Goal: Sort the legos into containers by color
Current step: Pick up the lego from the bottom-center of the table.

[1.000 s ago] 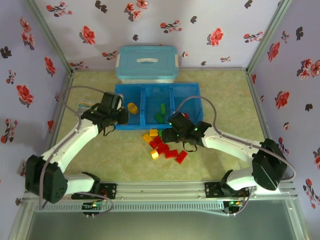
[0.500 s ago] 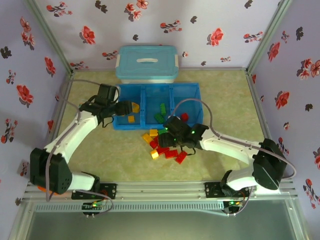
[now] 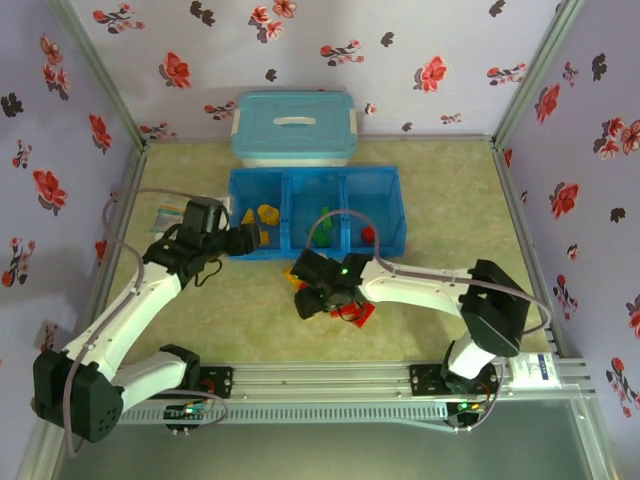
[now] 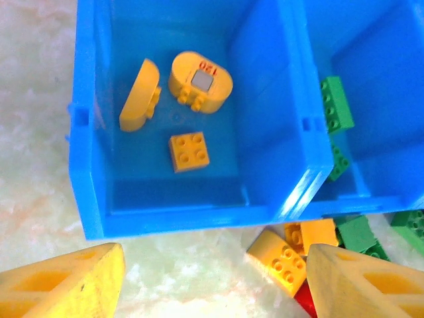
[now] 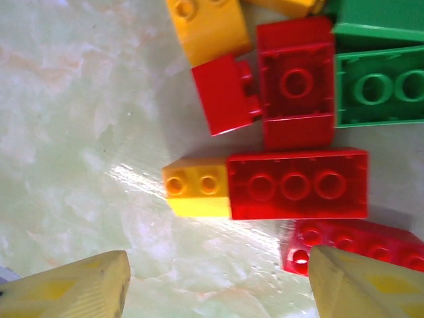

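The containers are three compartments of a blue tray (image 3: 233, 210) (image 4: 86, 165). The left one holds three yellow legos (image 4: 190, 151) (image 3: 265, 213), the middle one green legos (image 4: 336, 106), and the right one a red lego (image 3: 368, 233). My left gripper (image 4: 215, 257) (image 3: 248, 240) hovers open and empty just in front of the left compartment. Loose yellow (image 4: 281, 262), orange and green legos lie beside its right finger. My right gripper (image 5: 218, 258) (image 3: 308, 295) is open over the floor pile, just short of a small yellow lego (image 5: 197, 189) lying against a long red lego (image 5: 298, 184).
A light-blue lidded box (image 3: 295, 127) stands behind the tray. More red (image 5: 295, 83), green (image 5: 377, 89) and yellow (image 5: 205, 26) legos crowd the pile. A striped card (image 3: 165, 213) lies left of the tray. Flowered walls close in the table.
My left gripper opened, dropped a yellow lego into the left compartment and drew back toward the tray's near wall. My right arm swung left over the pile.
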### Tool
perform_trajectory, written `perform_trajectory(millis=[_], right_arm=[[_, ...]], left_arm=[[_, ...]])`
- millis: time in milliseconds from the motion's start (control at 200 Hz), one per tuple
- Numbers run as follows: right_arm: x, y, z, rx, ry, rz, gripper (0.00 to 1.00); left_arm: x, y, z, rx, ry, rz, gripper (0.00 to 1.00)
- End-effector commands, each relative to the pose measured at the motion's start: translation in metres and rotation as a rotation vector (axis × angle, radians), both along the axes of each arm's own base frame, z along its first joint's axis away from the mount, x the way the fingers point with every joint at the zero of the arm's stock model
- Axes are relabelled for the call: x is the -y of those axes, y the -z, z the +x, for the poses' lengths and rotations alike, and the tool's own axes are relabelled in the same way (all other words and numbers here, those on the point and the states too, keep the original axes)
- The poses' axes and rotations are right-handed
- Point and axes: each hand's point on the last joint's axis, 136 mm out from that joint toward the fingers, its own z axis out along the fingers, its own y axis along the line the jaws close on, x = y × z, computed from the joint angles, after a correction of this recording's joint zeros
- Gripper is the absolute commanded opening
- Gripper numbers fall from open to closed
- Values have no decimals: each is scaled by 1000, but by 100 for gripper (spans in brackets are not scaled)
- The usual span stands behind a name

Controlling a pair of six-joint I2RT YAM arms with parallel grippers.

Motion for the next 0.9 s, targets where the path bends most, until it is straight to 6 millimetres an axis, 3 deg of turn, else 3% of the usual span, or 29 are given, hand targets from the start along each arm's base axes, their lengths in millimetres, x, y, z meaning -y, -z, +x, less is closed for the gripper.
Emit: perform_trajectory(millis=[0,200,565,895], right_arm=[[-6,2,-3,6,-34,-59,67],[-10,11,-2,14,-54,-144,64],[-20,23,-1,11,-78,-191,63],[-47,28,-13,-19,-142,-151,59]], left_arm=[[-1,3,-9,-5,-10,-26,73],[-8,13,-16,-15,-31,-14,72],[-15,13,-19,-4,-58,-3,71],[-20,11,-22,8,-73,5,70]])
